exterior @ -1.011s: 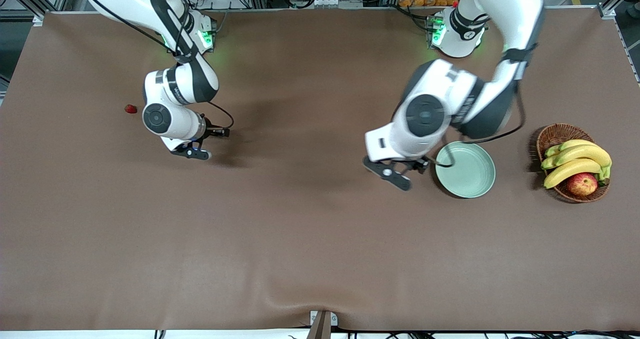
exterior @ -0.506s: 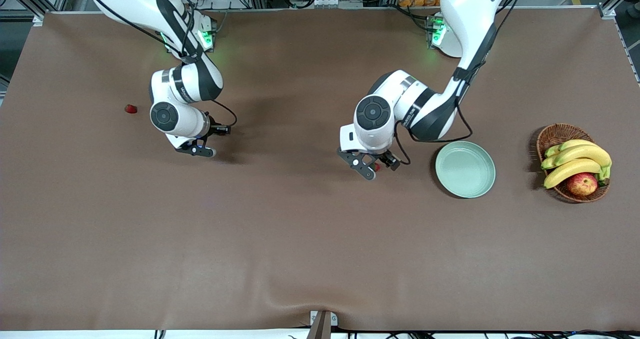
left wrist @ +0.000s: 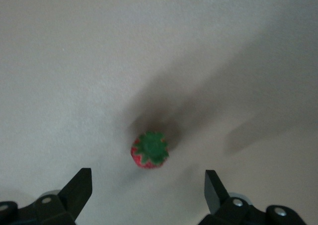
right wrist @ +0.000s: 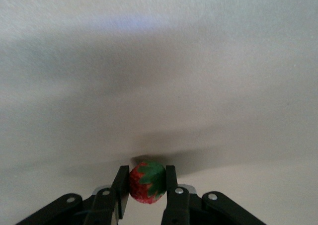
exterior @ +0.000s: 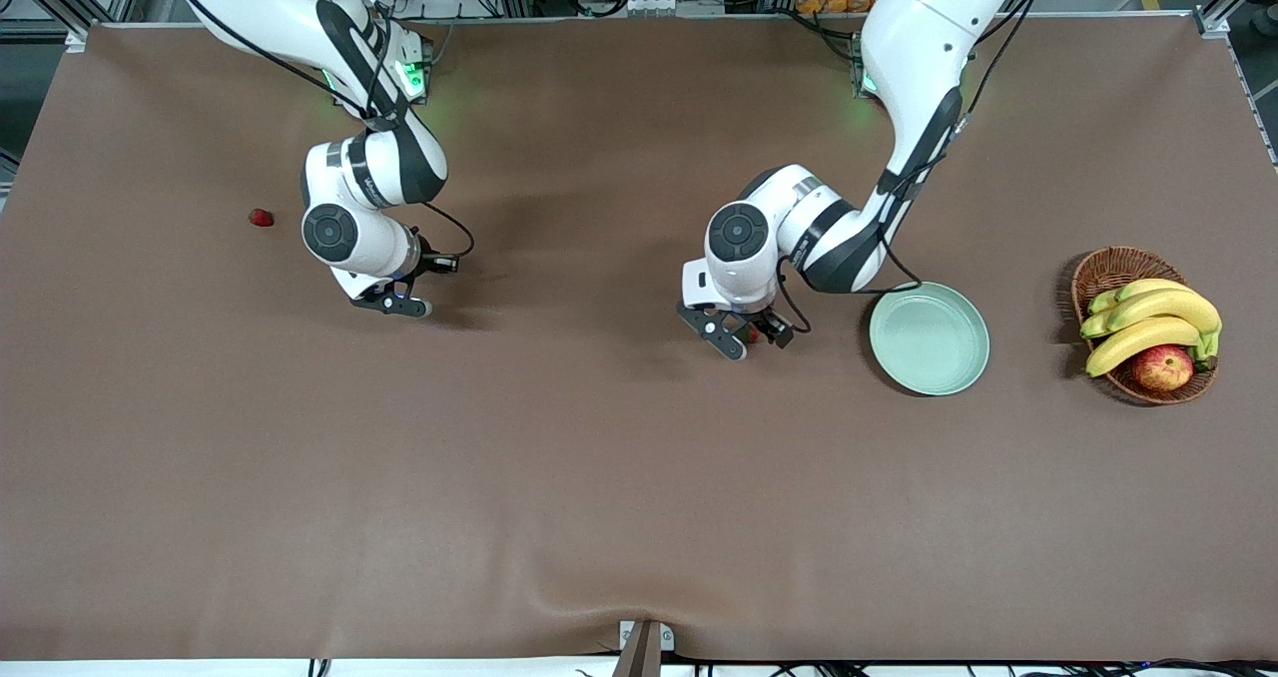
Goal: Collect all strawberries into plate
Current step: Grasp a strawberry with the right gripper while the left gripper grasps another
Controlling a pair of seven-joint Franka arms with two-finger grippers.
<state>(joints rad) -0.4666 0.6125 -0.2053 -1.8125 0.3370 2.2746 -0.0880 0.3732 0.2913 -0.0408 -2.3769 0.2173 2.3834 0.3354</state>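
Observation:
A small red strawberry (right wrist: 147,182) with a green cap sits pinched between the fingers of my right gripper (right wrist: 145,173), which is shut on it low at the table. In the front view that hand (exterior: 391,304) hides the berry. A second strawberry (left wrist: 149,150) lies on the cloth between the spread fingers of my open left gripper (left wrist: 148,180), which hangs low over it (exterior: 751,337), beside the plate. The pale green plate (exterior: 929,342) holds nothing. A third strawberry (exterior: 261,218) lies alone toward the right arm's end of the table.
A brown wicker basket (exterior: 1106,266) with bananas (exterior: 1148,323) and an apple (exterior: 1162,366) stands at the left arm's end, past the plate. Brown cloth covers the whole table.
My left arm swung away from the plate toward the table's middle and came down over a strawberry. My right gripper's fingers closed on its strawberry.

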